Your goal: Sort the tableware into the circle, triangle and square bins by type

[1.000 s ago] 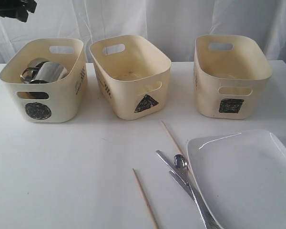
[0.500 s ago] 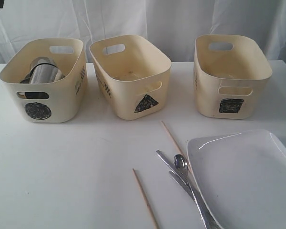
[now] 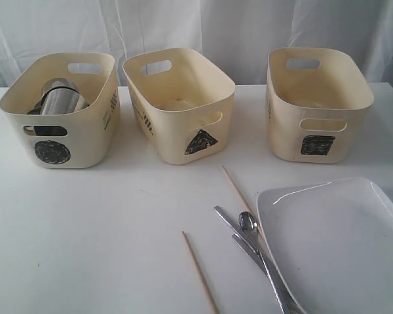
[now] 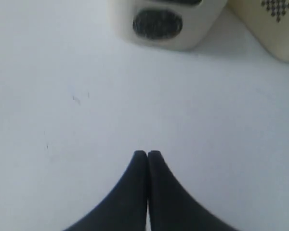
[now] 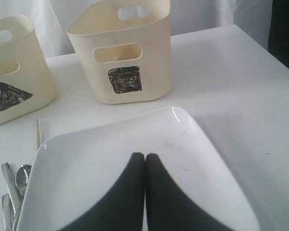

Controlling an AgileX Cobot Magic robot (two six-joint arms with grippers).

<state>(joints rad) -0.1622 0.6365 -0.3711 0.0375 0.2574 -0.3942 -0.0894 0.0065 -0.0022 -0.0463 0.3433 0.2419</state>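
1. The left arm has gone from above the circle bin [image 3: 85, 140]. A second ago its dark tip hung over that bin's back corner, and now the wide view shows no arm at all.
2. The mug [image 3: 60, 98] in that bin has rolled into a new resting place and lies tilted against more steel below it. I take it as dropped and settled, so that item looks sorted.
3. The left gripper [image 4: 148, 154] has shut since then. Its jaws are now pressed together with nothing between them.
4. It hangs over bare table [image 3: 105, 229], in front of the circle bin, whose scribbled mark faces it.
5. The right gripper [image 5: 145, 156] has its jaws together too and is empty. It is poised over the near part of the plate [image 3: 340, 242]. I cannot tell whether it touches the plate.
6. Still out on the table are two chopsticks [image 3: 200, 271], well apart from each other, and the spoon [image 3: 248, 222] and forks [image 3: 255, 252], bunched against the plate's left edge.
7. I cannot make out what lies in the bottom of the triangle bin [image 3: 183, 134] or the square bin [image 3: 288, 131].
8. My guess is that cutlery or the plate comes next, since the right arm is already over the plate.
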